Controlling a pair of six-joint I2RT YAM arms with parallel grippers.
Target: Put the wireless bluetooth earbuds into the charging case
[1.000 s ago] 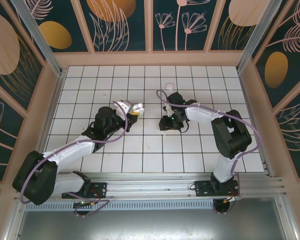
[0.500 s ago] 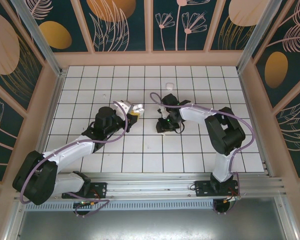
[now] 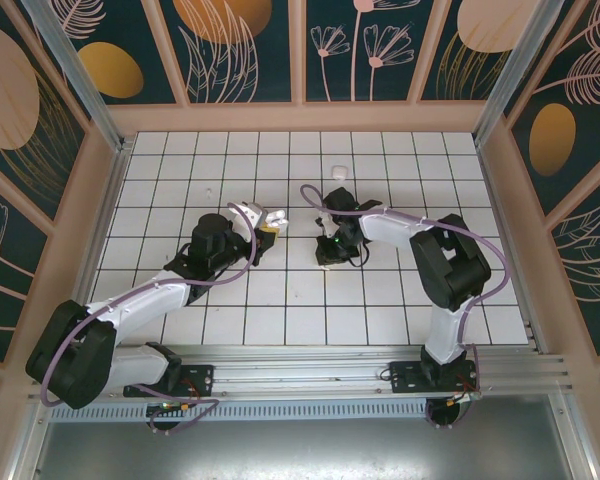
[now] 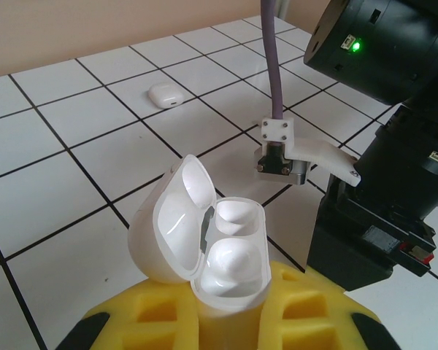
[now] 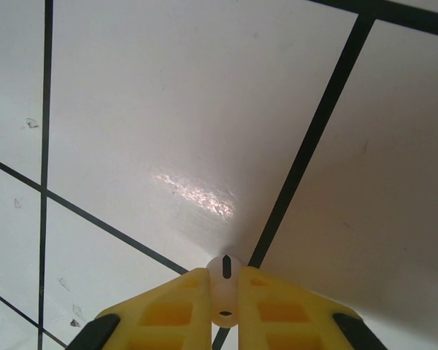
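Lab cell: tiled table [image 3: 280, 320], aluminium rails [image 3: 310, 362]

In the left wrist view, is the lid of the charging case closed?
No, the charging case sits between the yellow fingers with its lid hinged open to the left.

White tiled floor [image 3: 170, 165], floral walls [image 3: 250, 55]

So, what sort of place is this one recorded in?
Probably a purpose-built robot test cell, not a home: a white tiled table walled by patterned panels, with the left arm and right arm bolted to an aluminium rail at the near edge.
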